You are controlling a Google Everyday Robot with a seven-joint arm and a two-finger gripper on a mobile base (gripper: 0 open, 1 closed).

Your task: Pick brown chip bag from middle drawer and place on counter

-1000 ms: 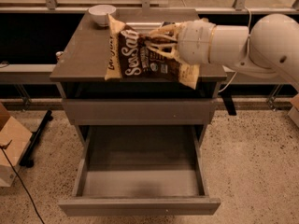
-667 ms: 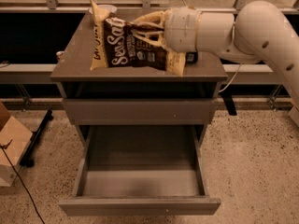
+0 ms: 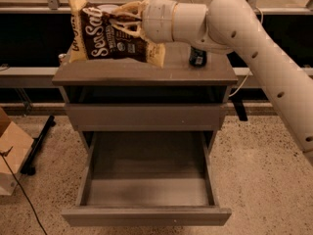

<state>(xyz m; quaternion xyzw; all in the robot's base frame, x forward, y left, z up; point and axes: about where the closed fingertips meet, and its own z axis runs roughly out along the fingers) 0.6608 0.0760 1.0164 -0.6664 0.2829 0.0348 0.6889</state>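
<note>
**PLACE STEP IN HAND: BAG OVER COUNTER**

Start at the middle drawer (image 3: 146, 192), nearest the camera: pulled out, bare-floored, holding nothing. Treat the pick as done. Above it, note the closed drawer front (image 3: 146, 116), then the counter (image 3: 146, 73).

Find the brown chip bag (image 3: 100, 35) over the counter's left rear part, lying lengthwise, lettering toward the camera. Not touching the counter but held well above it. Find the gripper (image 3: 128, 26) at the bag's right half, reaching in from the right, pinched onto the brown chip bag with fingers (image 3: 122, 31) wrapped across the dark middle.

Judge the step as placing. Next: lower until resting flat on the counter, spread the fingers, withdraw up and to the right. Keep clear of the small dark can (image 3: 197, 57), standing well apart toward the right front.

Count, near to far: one open drawer; one cardboard box (image 3: 10, 151) on the floor at left; one closed front; one counter; one bag; one gripper; one can.
</note>
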